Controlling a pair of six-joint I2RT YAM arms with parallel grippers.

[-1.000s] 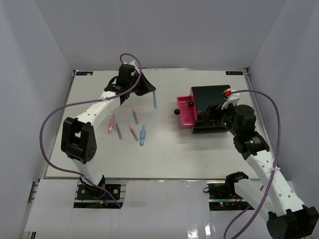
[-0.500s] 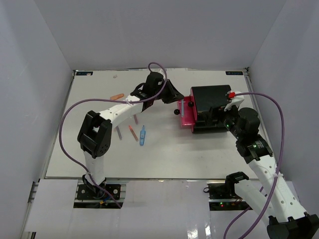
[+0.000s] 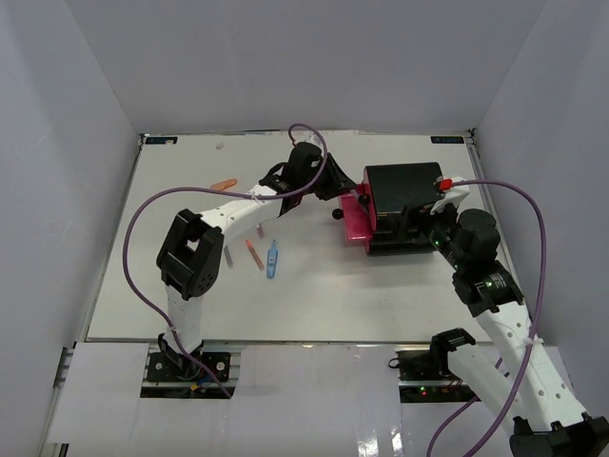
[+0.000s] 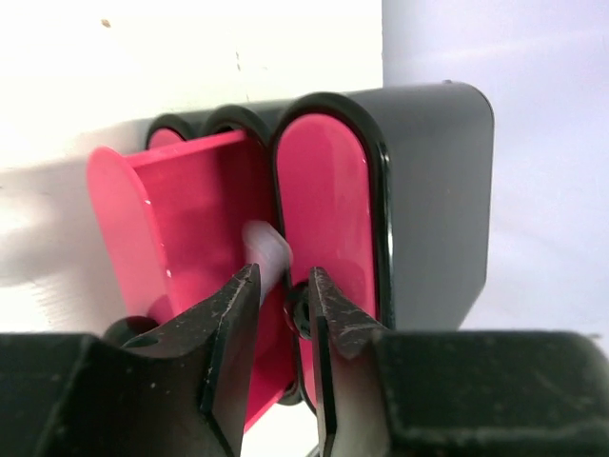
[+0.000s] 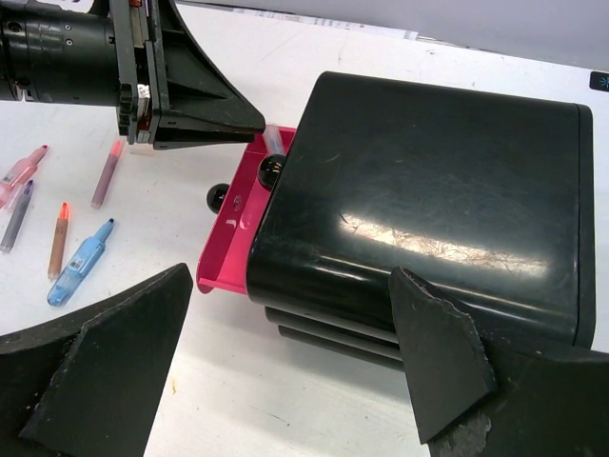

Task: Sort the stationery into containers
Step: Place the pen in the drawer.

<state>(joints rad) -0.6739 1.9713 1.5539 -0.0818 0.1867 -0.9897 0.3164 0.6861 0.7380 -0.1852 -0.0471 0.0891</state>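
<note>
As seen from above, several pens (image 3: pixel 252 254) are left on the surface (image 3: pixel 314 305). By the left wrist, one pen (image 4: pixel 268 249) is shown over the open drawer (image 4: pixel 190 219), within the barely parted left hand (image 4: pixel 284 274); whether it is gripped cannot be told. By the right wrist, the right hand (image 5: pixel 293 276) is shown wide open, empty.

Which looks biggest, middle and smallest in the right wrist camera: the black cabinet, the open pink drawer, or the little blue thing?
Largest: black cabinet
Then: open pink drawer, partly hidden
Smallest: light-blue piece
Clear differences, no ties.

White table (image 3: pixel 190 305): black cabinet (image 3: pixel 404 186) at right; thin pens (image 3: pixel 253 254), perhaps five, and a light-blue piece (image 3: pixel 272 259) lying left of centre.
</note>
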